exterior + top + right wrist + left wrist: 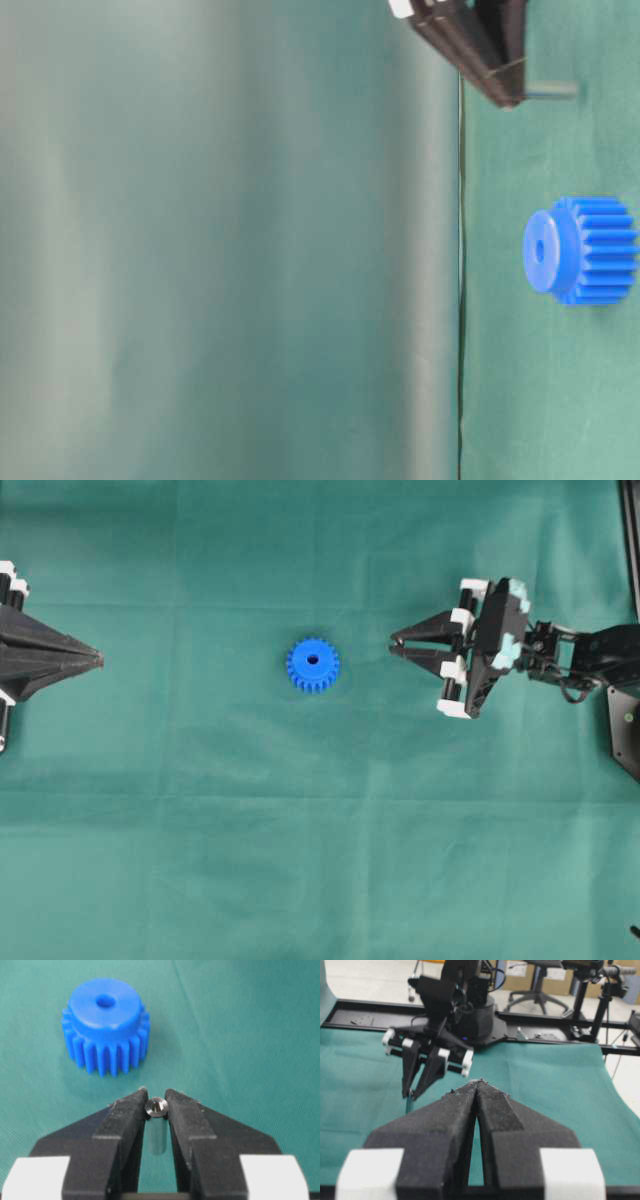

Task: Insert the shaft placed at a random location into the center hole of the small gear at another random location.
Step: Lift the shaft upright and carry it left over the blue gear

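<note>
The small gear (313, 665), bright blue, lies flat on the green cloth with its center hole (313, 661) facing up and empty. It also shows in the right wrist view (105, 1025) and the table-level view (585, 250). My right gripper (156, 1100) is shut on the shaft (156, 1107), a thin silvery pin held upright between the fingertips. The gripper (392, 645) is to the right of the gear, apart from it. The shaft's lower part sticks out below the tips (552, 90). My left gripper (100, 660) is shut and empty at the left edge.
Green cloth (320, 860) covers the whole table. The right arm's base and a black frame rail (365, 1010) stand at the far side in the left wrist view. A dark object (625, 730) sits at the right edge.
</note>
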